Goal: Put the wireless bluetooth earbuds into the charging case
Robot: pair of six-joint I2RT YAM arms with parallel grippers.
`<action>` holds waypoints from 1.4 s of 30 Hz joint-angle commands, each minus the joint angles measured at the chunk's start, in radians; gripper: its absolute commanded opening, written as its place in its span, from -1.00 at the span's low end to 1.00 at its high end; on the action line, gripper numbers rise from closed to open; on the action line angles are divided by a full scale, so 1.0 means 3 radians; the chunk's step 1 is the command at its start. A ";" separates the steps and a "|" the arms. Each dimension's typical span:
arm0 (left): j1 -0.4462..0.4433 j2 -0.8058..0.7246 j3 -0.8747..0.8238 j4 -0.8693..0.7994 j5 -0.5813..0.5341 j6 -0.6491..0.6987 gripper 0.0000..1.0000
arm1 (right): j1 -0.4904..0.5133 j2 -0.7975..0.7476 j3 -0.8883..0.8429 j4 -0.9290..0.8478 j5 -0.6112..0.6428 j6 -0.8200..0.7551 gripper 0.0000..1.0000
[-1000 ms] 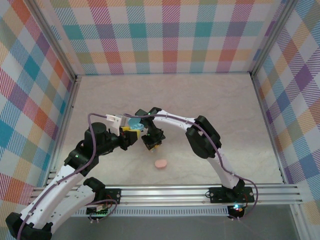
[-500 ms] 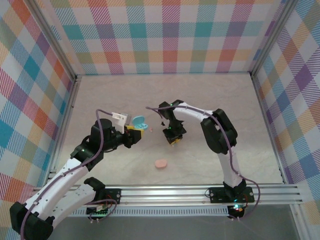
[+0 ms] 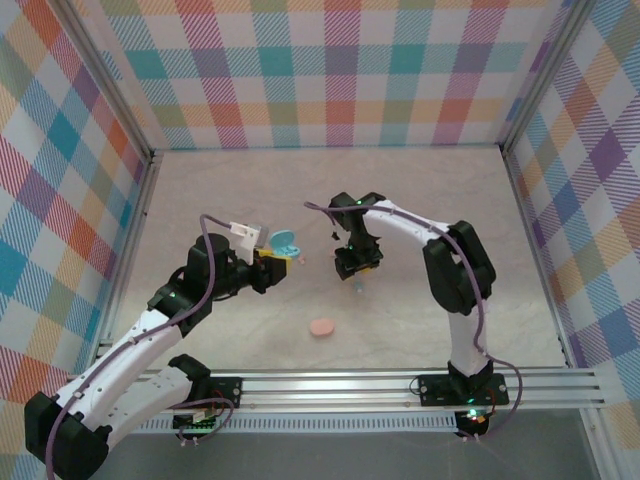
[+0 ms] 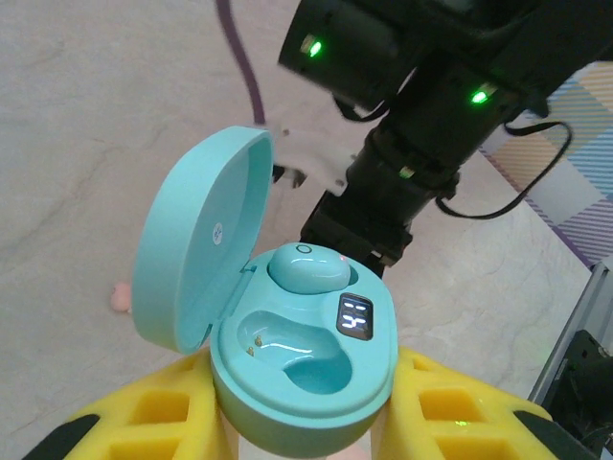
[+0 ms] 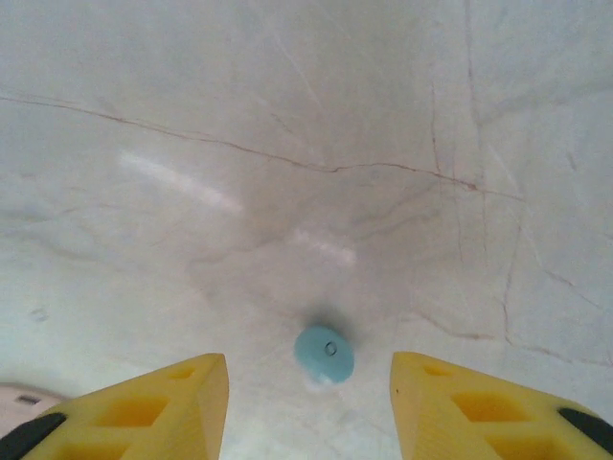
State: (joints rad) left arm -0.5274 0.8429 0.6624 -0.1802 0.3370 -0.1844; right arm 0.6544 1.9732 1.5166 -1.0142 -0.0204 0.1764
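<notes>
One blue earbud point(image 5: 324, 354) lies loose on the surface point(image 5: 287, 144), inside the open right end effector point(image 5: 308, 383); closing off-centre could flick it away. Left end effector point(image 3: 268, 268) clamps the open charging case point(image 4: 297, 417), one socket point(image 4: 321, 372) empty

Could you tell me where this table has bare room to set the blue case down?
Bare: the far strip of the table along the back wall, and the patch between the right arm and right wall. Crowded: the middle, with the left gripper holding the open blue case, the right gripper over a blue earbud, the pink case nearer.
</notes>
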 commanded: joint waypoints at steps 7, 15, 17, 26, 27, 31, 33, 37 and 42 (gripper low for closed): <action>0.0025 0.0180 0.0139 0.0238 0.0191 0.0099 -1.00 | -0.0239 -0.0793 -0.0712 0.0515 -0.0459 0.0688 -0.08; 0.0025 0.0354 0.0149 0.0404 0.0290 0.0063 -1.00 | -0.0384 -0.0692 -0.1018 0.0793 -0.0905 0.0436 -0.21; 0.0025 0.0382 0.0154 0.0411 0.0312 0.0063 -1.00 | -0.0353 -0.0605 -0.0919 0.0661 -0.0716 0.0271 -0.24; 0.0025 0.0387 0.0139 0.0401 0.0262 0.0064 -1.00 | -0.0298 -0.0336 -0.0831 0.0619 -0.0433 0.0107 -0.29; 0.0023 0.0393 0.0142 0.0401 0.0265 0.0063 -1.00 | -0.0285 -0.0316 -0.0823 0.0627 -0.0429 0.0106 -0.30; 0.0025 0.0404 0.0142 0.0389 0.0278 0.0063 -1.00 | -0.0220 -0.0225 -0.0771 0.0624 -0.0407 0.0097 -0.31; 0.0025 0.0401 0.0141 0.0383 0.0272 0.0063 -1.00 | -0.0195 -0.0202 -0.0748 0.0619 -0.0412 0.0094 -0.31; 0.0025 0.0387 0.0134 0.0376 0.0262 0.0063 -1.00 | -0.0152 -0.0170 -0.0739 0.0619 -0.0461 0.0097 -0.31; 0.0025 0.0390 0.0132 0.0360 0.0252 0.0068 -1.00 | -0.0102 -0.0150 -0.0766 0.0600 -0.0484 0.0077 -0.32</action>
State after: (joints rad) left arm -0.5274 0.9615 0.6727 -0.0978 0.4030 -0.1680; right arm 0.6147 1.9083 1.2739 -0.8093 -0.1539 0.2195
